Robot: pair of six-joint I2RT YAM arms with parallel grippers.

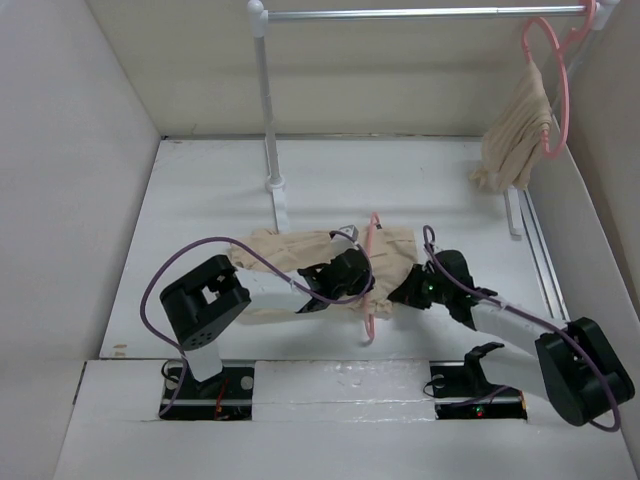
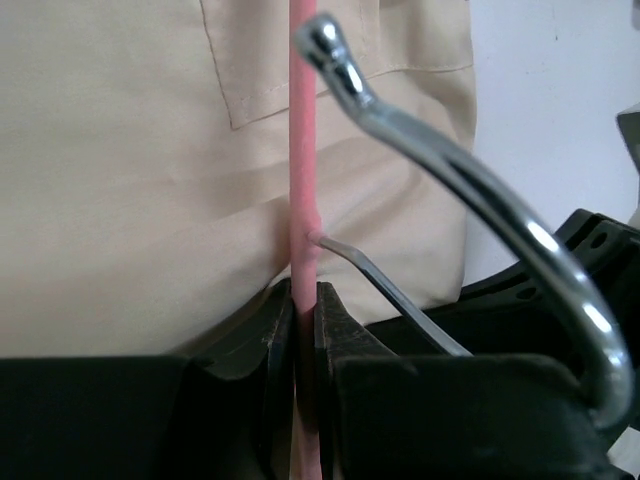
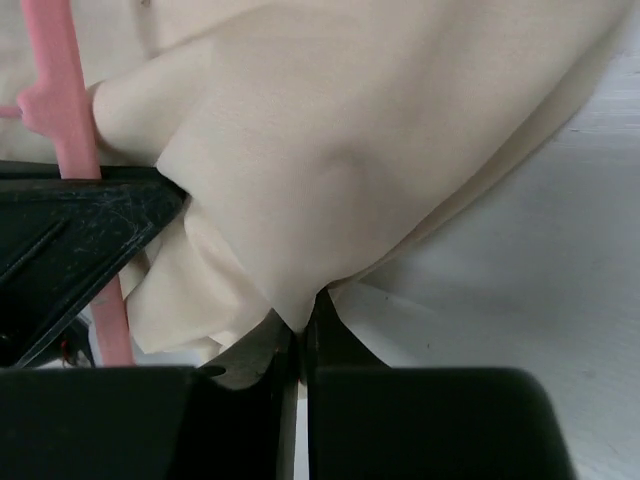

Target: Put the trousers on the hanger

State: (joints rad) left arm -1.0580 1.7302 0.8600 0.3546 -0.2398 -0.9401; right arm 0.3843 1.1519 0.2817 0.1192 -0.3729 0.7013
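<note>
The trousers (image 2: pixel 150 180) are a plain pale beige with no print, their pocket seam stitched in the same tone. The fold pinched between the right jaws is the same unbroken beige. The hanger (image 2: pixel 303 150) rising from between the left jaws is a flat pink, and the metal hook (image 2: pixel 470 195) just right of them is shiny silver. Both pairs of jaws are matt black. The table (image 3: pixel 560 300) beside the right jaws is white. The arms' cables (image 1: pixel 145 305) are purple. Far beyond the jaws, a smaller garment (image 1: pixel 515 140) is the same beige and its own hanger (image 1: pixel 565 100) the same pink.
</note>
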